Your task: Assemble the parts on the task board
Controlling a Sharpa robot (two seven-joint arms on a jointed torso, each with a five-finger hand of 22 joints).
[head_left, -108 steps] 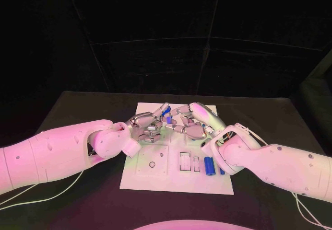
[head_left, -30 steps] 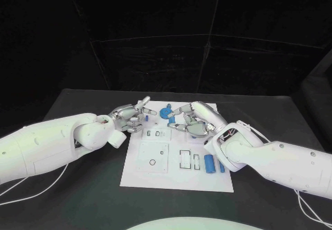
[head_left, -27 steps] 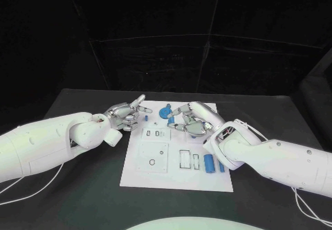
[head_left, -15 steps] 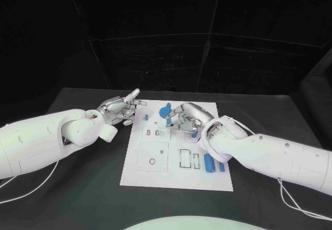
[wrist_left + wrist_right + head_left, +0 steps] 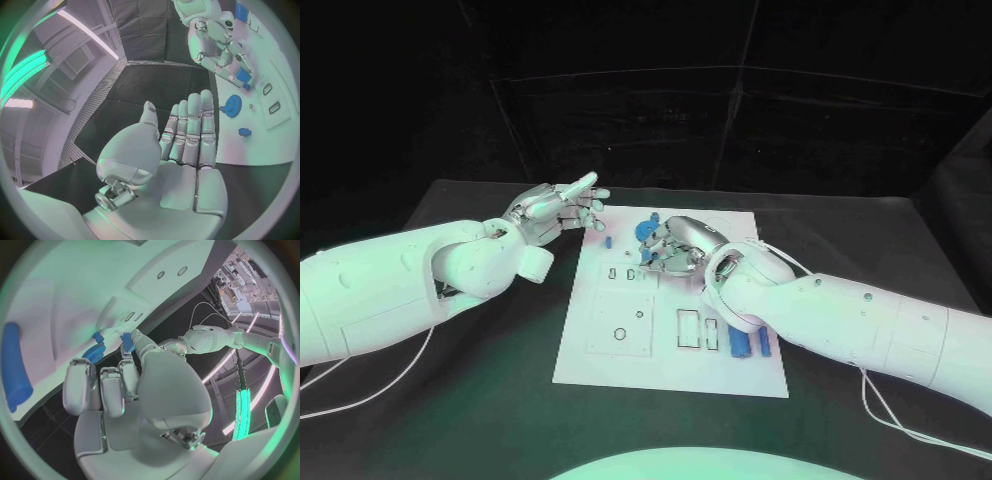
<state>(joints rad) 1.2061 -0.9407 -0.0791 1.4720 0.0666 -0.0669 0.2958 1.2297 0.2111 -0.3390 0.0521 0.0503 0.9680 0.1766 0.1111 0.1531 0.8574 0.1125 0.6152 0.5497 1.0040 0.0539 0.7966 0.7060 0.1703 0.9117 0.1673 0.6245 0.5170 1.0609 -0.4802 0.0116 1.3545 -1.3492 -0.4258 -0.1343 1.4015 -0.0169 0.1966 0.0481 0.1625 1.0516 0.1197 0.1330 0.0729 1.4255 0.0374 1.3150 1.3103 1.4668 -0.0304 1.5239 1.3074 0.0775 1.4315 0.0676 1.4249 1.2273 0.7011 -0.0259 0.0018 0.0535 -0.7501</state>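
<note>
Fingers (image 5: 187, 131) of left hand (image 5: 555, 213) spread, empty; no legible writing.

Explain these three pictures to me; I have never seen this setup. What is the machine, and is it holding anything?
This is a two-armed robot with silver many-fingered hands at a black table. The square picture looks down from its head; the round ones come from cameras behind each wrist. On the table lies a white task board carrying blue parts: a gear, two cylinders and a small peg. The left hand is open and empty, beside the board's far corner. The right hand, next to the gear, seems to pinch a small blue part.
</note>
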